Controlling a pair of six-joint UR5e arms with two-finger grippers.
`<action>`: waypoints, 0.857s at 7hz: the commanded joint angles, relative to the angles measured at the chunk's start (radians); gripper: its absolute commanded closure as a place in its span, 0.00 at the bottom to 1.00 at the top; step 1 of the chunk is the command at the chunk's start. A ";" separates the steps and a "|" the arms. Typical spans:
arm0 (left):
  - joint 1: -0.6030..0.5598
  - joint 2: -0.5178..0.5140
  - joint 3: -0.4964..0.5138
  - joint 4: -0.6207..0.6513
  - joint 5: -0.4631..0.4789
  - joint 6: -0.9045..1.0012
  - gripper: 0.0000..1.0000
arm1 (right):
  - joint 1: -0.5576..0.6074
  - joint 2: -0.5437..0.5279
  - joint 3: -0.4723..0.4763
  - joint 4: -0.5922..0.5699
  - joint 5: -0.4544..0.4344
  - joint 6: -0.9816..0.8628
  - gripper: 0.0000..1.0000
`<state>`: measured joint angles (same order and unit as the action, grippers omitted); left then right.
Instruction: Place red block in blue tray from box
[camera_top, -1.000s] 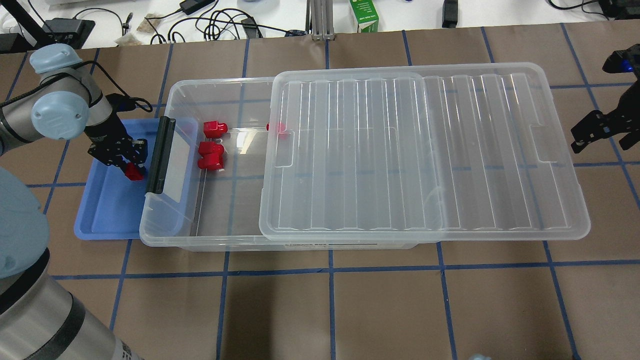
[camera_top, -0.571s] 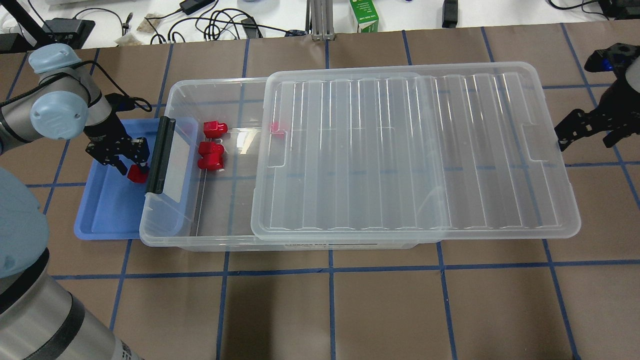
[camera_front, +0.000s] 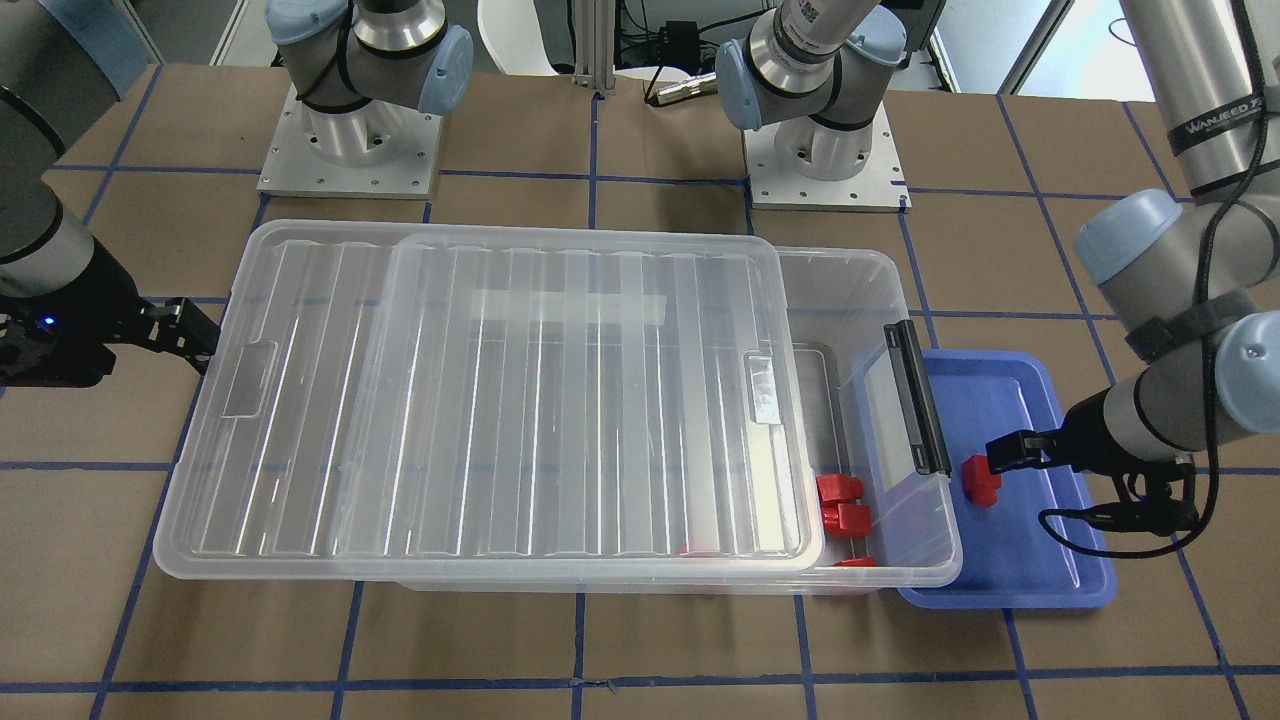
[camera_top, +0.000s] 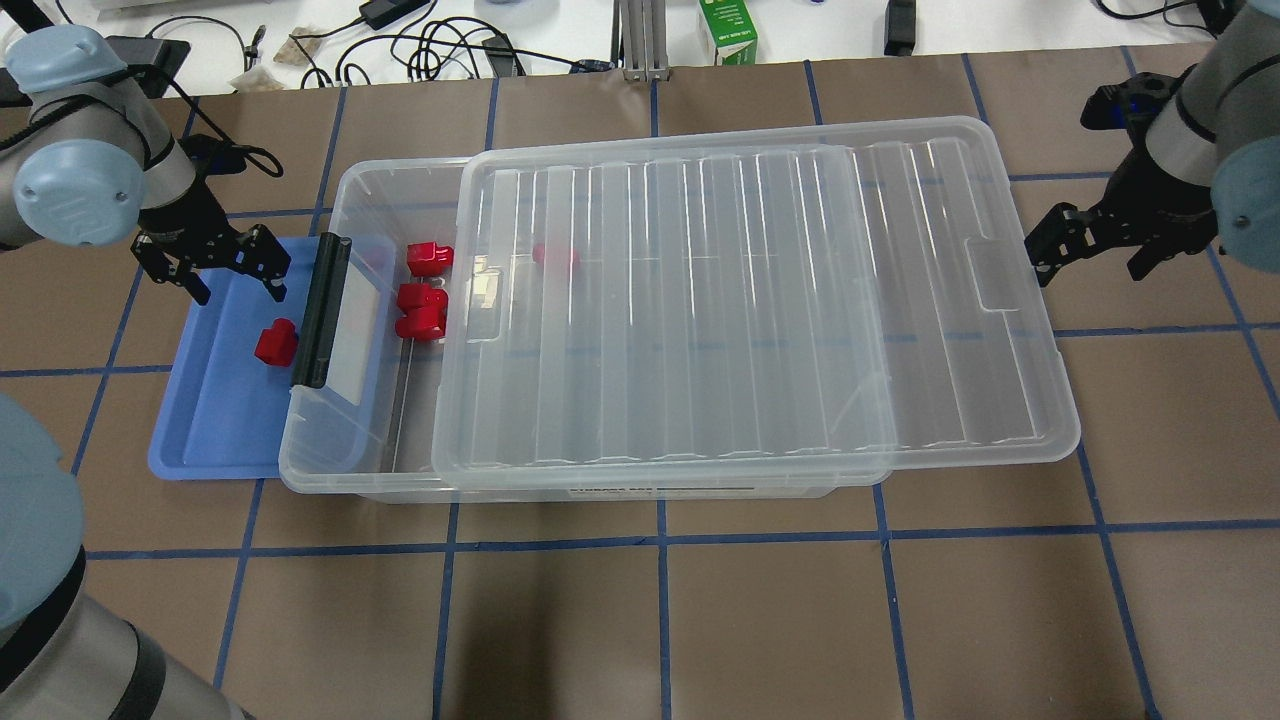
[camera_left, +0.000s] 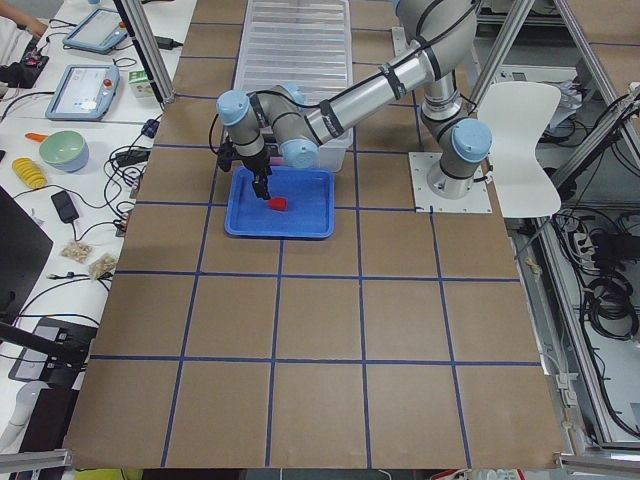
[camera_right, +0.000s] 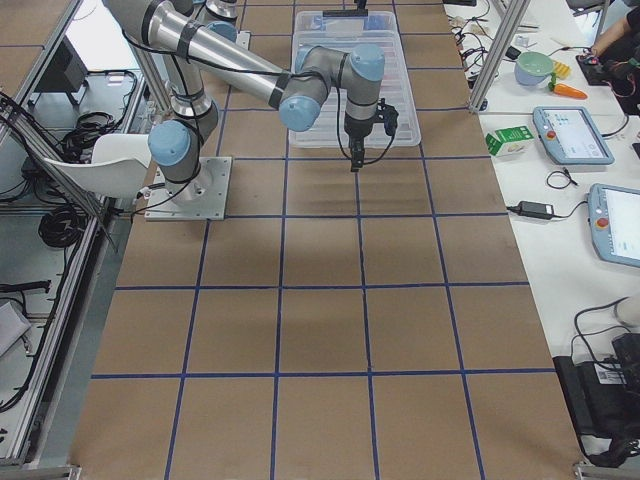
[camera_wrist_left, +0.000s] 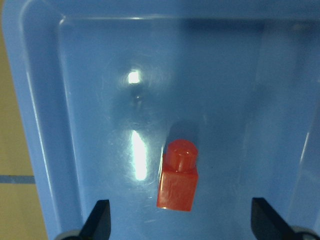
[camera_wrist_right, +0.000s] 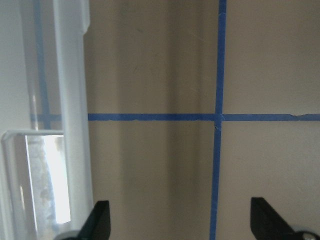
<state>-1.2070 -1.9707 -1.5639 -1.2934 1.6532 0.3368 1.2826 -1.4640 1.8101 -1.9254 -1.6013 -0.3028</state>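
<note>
The red block (camera_top: 275, 342) is seen lying on its side on the floor of the blue tray (camera_top: 200, 440), close to the tray's edge nearest the box (camera_top: 340, 475), and it is gripped by nothing! Above the tray, the left gripper (camera_top: 237, 285) is held wide open and empty. In the left wrist view the block is framed between the two fingertips (camera_wrist_left: 101, 222), clear of both, with its stub pointed toward the top of that view.

The tray is set at the left end of the brown, blue-taped surface (camera_top: 700, 620). Its box-side edge is overlapped by the box's short end, where the black latch bar (camera_top: 322, 310) is mounted.

Inside the box, three spare blocks (camera_top: 422, 312) are spotted in the uncovered strip beside that end, two pressed together and one apart. A covered block (camera_top: 555, 255) is glimpsed through the clear lid (camera_top: 750, 300). The lid is laid flat but offset, so the box's right end is overhung.

Over there, the right gripper (camera_top: 1090, 268) is moving left just beside the lid's short edge, jaws spread and nothing held. Whether the lid is touched cannot be told.
</note>
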 joint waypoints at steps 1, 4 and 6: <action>-0.015 0.093 0.050 -0.083 0.000 -0.004 0.00 | 0.090 0.008 0.000 -0.044 -0.002 0.065 0.00; -0.072 0.223 0.073 -0.243 -0.138 -0.038 0.00 | 0.177 0.013 -0.002 -0.056 0.000 0.125 0.00; -0.147 0.301 0.055 -0.273 -0.144 -0.162 0.00 | 0.193 0.016 -0.002 -0.073 -0.002 0.128 0.00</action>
<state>-1.3066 -1.7146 -1.4968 -1.5495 1.5224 0.2324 1.4666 -1.4498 1.8080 -1.9927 -1.6032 -0.1789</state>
